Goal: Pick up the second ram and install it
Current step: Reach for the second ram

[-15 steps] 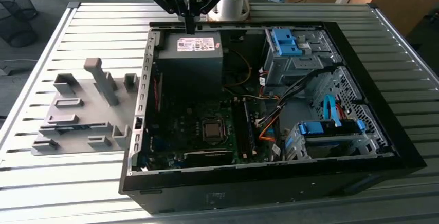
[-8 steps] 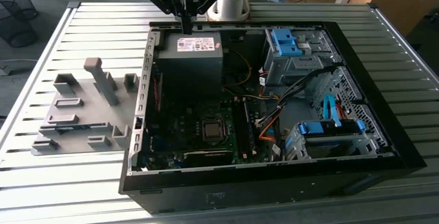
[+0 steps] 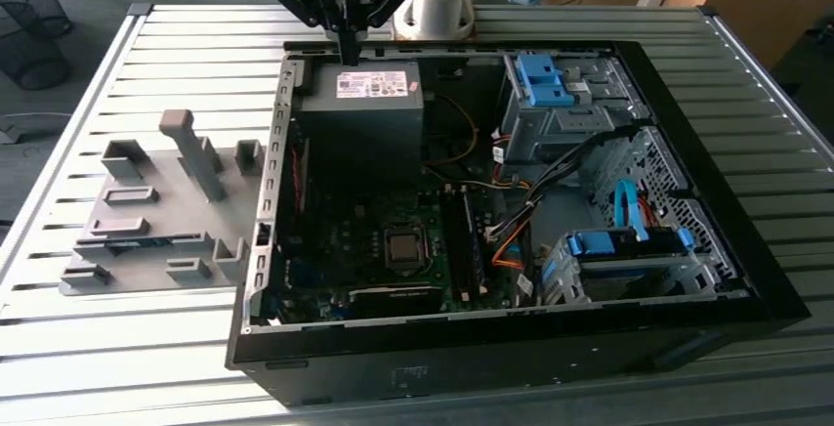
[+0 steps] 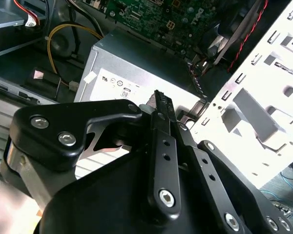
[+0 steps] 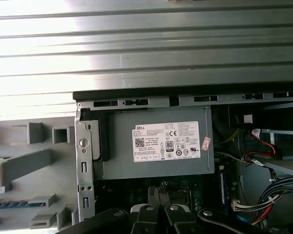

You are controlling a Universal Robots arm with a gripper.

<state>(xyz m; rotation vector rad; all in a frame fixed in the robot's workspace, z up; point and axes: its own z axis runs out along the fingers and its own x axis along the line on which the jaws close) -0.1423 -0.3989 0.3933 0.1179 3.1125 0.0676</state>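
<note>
- The second ram (image 5: pixel 6 203) stands on its long edge in a slot of the grey fixture (image 5: pixel 39 163). In the exterior view it is a thin blue-green strip (image 3: pixel 141 242) low on that fixture (image 3: pixel 156 221), outside the computer case (image 3: pixel 729 250) and on the exterior view's left of it.
- The end effector (image 3: pixel 347 55) hangs well apart from the stick, over the far edge of the case just above the power supply (image 3: pixel 365 104). Its fingers are drawn together, and nothing shows between them in both wrist views.
- The step in hand looks like the reach for the pick, with the stick not yet touched.
- To do it well, I judge:
  - the fingers must part before they come down;
  - they should straddle the thin board across its flat faces, near the middle of its length, so it lifts level;
  - the lift should go straight up out of the slot, since the fixture's walls stand close on both sides;
  - the upright posts of the fixture call for a clear path in.
- Counted: one ram stick in the fixture, one fixture, one case, one power supply, one end effector, and two sets of blue drive-bay clips (image 3: pixel 541 79).
- Whether a stick already sits in the memory slots (image 3: pixel 466 235) I cannot tell.
- All of it rests on a slatted metal desk (image 3: pixel 131 367).
</note>
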